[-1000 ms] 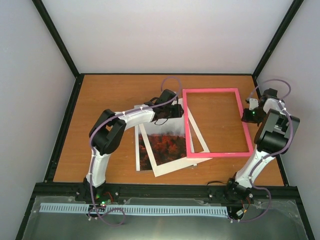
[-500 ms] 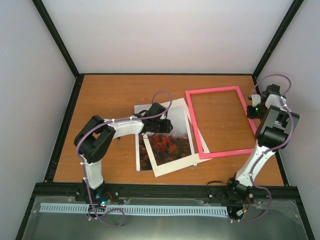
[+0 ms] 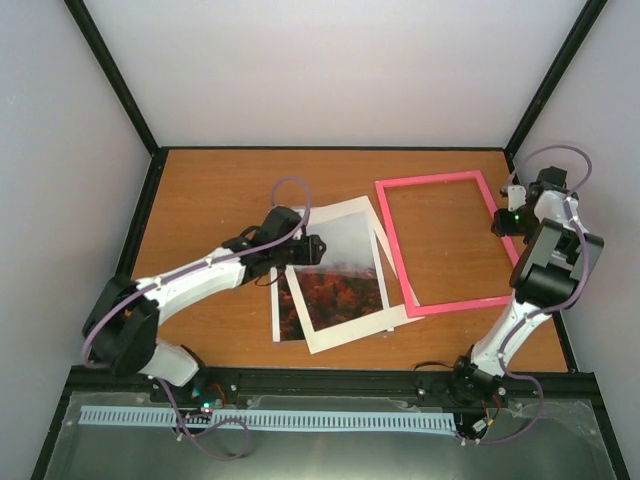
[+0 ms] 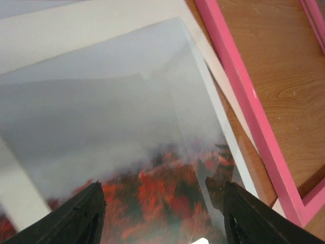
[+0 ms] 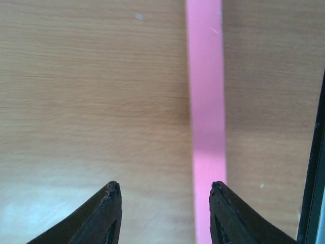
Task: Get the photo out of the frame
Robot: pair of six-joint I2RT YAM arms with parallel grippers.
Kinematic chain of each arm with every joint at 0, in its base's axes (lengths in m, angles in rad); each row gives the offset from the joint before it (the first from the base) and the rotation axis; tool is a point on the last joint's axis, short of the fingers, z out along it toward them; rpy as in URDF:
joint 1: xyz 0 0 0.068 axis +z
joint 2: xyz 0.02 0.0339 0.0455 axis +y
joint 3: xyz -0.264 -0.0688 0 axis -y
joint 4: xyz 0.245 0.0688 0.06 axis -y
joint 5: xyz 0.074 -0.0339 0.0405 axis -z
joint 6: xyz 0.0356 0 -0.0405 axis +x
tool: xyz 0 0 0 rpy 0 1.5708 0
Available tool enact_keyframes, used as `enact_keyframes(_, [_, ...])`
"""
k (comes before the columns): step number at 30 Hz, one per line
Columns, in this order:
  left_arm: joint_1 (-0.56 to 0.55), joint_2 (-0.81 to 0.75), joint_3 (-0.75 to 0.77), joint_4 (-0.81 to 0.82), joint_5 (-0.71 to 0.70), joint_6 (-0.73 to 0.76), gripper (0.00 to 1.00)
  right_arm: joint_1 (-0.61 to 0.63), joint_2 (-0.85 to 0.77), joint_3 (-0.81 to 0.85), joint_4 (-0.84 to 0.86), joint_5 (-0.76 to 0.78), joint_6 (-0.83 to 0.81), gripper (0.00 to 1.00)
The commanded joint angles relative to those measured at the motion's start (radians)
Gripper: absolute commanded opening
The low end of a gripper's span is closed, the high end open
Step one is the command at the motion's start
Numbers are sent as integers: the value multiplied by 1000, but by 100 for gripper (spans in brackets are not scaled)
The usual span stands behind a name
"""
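Pink frame point(image 3: 430, 179), grey-and-red photo point(image 3: 335, 275)

No writing, number, label or brand mark can be read anywhere: neither on the large misty grey-and-red autumn paper photo point(image 4: 127, 127) beneath the left gripper point(image 4: 162, 188), nor on the thin pink rectangular frame point(image 5: 205, 76) under the right gripper point(image 5: 165, 185).

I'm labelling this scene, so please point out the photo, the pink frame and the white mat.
photo point(image 3: 335, 290): top external view, on its red-orange trees.
pink frame point(image 3: 465, 304): top external view, on its near rail.
white mat point(image 3: 350, 333): top external view, on its near border.
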Motion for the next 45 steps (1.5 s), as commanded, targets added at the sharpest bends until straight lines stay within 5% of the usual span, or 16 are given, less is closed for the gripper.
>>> enact_keyframes(1, [25,-113,-99,-95,1,-32,65,37,-212,-82,-50,-138,15,46])
enact_keyframes(11, [78,-321,-339,-72,320,-100,65,418,-527,-344,-91,-483,-61,49])
enact_keyframes(19, [27,-473,-505,-44,522,-211,65,683,-496,-504,82,-481,-2,48])
enact_keyframes(30, [-107,-541,-660,24,557,-375,65,759,-371,-550,122,-418,18,48])
enact_keyframes(45, [-162,-313,-641,214,582,-393,65,761,-316,-553,112,-400,19,47])
